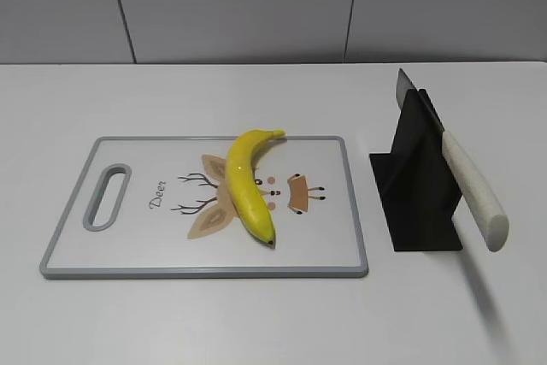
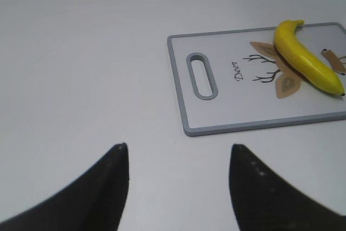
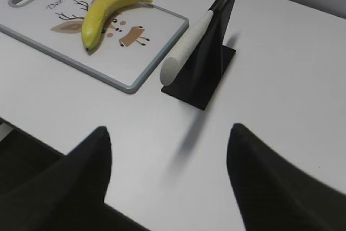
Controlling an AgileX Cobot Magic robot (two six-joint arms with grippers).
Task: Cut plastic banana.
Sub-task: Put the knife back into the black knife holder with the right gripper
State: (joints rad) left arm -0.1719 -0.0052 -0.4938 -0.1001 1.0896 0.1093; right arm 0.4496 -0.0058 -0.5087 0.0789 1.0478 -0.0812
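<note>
The plastic banana lies across the middle of the cutting board, right on the deer picture, so a blade can come down on it without touching the tabletop. The knife leans in a black stand just beside the board, with its pale handle sticking out, so it looks easy to grab. The left gripper hangs over bare tabletop, fingers spread apart and holding nothing. The right gripper waits near the stand, fingers spread and empty too. I think grabbing the knife comes first.
</note>
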